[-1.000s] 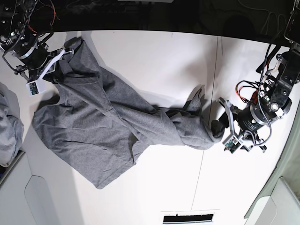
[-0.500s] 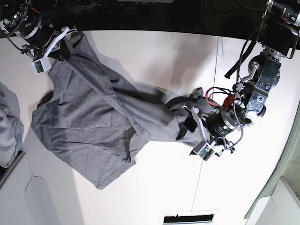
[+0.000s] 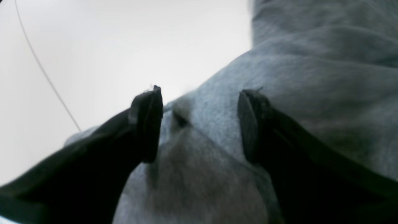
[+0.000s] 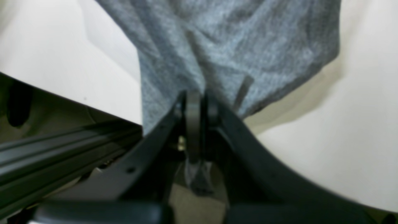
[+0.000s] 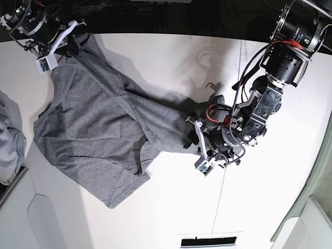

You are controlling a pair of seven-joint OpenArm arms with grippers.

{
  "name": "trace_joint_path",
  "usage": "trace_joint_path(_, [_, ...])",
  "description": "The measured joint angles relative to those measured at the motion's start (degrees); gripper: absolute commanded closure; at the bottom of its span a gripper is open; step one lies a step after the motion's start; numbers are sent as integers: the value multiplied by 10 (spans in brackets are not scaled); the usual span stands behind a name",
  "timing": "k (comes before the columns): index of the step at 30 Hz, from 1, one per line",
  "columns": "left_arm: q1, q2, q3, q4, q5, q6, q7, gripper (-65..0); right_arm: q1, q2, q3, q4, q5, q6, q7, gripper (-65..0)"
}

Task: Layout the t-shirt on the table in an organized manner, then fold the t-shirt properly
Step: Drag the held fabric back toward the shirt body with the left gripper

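Low in the left wrist view, your left gripper (image 3: pixel 200 124) stands with its jaws spread wide, a ridge of the t-shirt (image 3: pixel 295 87) between them but not pinched. In the base view the shirt lies rumpled across the left and centre of the table (image 5: pixel 166 57). At the upper left of that frame, your right gripper (image 4: pixel 199 102) is clamped tight on a bunched edge of the shirt.

Rt wrist view blurred; fingers tips show, shut on the t-shirt (image 4: pixel 224 46).
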Motion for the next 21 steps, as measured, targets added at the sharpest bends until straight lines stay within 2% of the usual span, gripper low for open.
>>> trace_joint_path(5, [-13, 3, 0, -31, -19, 2, 27, -397, 0, 0, 0, 0, 1, 0, 0, 0])
trace_joint_path(7, [-13, 3, 0, -31, -19, 0, 36, -326, 3, 0, 0, 0, 1, 0, 0, 0])
trace_joint_path(9, [-14, 1, 0, -31, -19, -31, 38, -219, 5, 0, 0, 0, 1, 0, 1, 0])
trace_joint_path(13, [-12, 1, 0, -31, -56, -91, 43, -93, 10, 0, 0, 0, 1, 0, 7, 0])
trace_joint_path(15, [-12, 2, 0, -31, -77, -103, 46, -12, 13, 0, 0, 0, 1, 0, 7, 0])
trace_joint_path(21, [-12, 2, 0, -31, -86, -103, 46, 0, 14, 0, 0, 0, 1, 0, 7, 0])
